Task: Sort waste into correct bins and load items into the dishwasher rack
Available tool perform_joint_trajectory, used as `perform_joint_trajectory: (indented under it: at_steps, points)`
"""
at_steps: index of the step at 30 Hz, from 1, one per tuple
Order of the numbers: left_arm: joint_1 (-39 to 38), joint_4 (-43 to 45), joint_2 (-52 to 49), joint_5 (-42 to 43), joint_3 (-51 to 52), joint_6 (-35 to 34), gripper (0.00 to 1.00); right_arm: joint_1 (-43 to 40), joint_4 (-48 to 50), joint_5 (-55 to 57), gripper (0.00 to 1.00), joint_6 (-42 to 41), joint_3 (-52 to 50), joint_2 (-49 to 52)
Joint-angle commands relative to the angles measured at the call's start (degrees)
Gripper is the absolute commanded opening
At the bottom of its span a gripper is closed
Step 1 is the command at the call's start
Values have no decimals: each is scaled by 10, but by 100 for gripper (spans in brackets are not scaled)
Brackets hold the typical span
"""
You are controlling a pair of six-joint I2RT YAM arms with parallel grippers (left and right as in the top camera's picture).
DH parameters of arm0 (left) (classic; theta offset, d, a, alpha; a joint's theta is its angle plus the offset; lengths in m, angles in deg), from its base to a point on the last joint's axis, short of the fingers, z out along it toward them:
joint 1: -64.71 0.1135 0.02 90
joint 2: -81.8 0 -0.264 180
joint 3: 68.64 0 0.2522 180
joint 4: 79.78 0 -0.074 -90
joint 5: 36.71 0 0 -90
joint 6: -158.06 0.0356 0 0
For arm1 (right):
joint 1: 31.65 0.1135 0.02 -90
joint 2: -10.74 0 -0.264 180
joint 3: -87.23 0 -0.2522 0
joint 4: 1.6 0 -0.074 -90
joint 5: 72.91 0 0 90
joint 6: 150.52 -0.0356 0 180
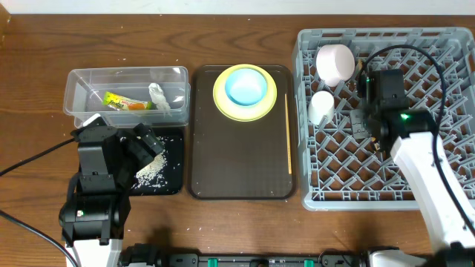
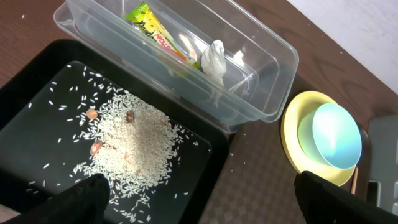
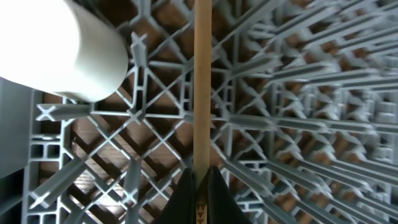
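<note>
The clear tub (image 1: 78, 81) holds the yellow-green and orange wrapper (image 1: 126, 101) and the white tissue (image 1: 158, 96); both also show in the left wrist view, the wrapper (image 2: 152, 28) and the tissue (image 2: 213, 59). Rice scraps (image 1: 152, 169) lie in the black tray (image 1: 172, 182), also in the left wrist view (image 2: 134, 140). My left gripper (image 1: 137, 144) is open and empty above it (image 2: 199, 205). The light blue bowl (image 1: 246, 85) sits on the yellow plate (image 1: 221, 100). My right gripper (image 1: 365, 124) is shut on a chopstick (image 3: 202, 81) over the grey rack (image 1: 445, 44).
The dark brown serving tray (image 1: 237, 163) carries the plate and a second chopstick (image 1: 289, 141) along its right edge. In the rack, a white bowl (image 1: 335, 63) and a small white cup (image 1: 321, 105) lie at the upper left; the cup (image 3: 68, 50) is left of the held chopstick.
</note>
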Motion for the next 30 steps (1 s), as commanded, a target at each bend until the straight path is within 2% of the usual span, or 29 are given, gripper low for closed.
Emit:
perform_joint_trajectory:
  at_steps: [1,4,8,10,12,20,25,30]
  points:
    - [4,0,0,-5,-10,1,98,-8,12,-27,1,30,-4,23]
    - [4,0,0,-5,-10,1,98,-6,23,-30,1,31,-4,37]
    - [4,0,0,-5,-10,1,98,-9,31,-30,8,31,-4,42]
    - [4,0,0,-5,-10,1,98,-11,31,-31,20,24,-4,42]
    - [4,0,0,-5,-10,1,98,-11,31,-31,26,24,-4,42]
    - [4,0,0,-5,-10,1,98,-7,31,-42,26,-17,-4,42]
    - [4,0,0,-5,-10,1,98,0,51,-185,22,-62,-4,42]
    - [4,0,0,-5,-10,1,98,27,70,-368,24,-76,-4,41]
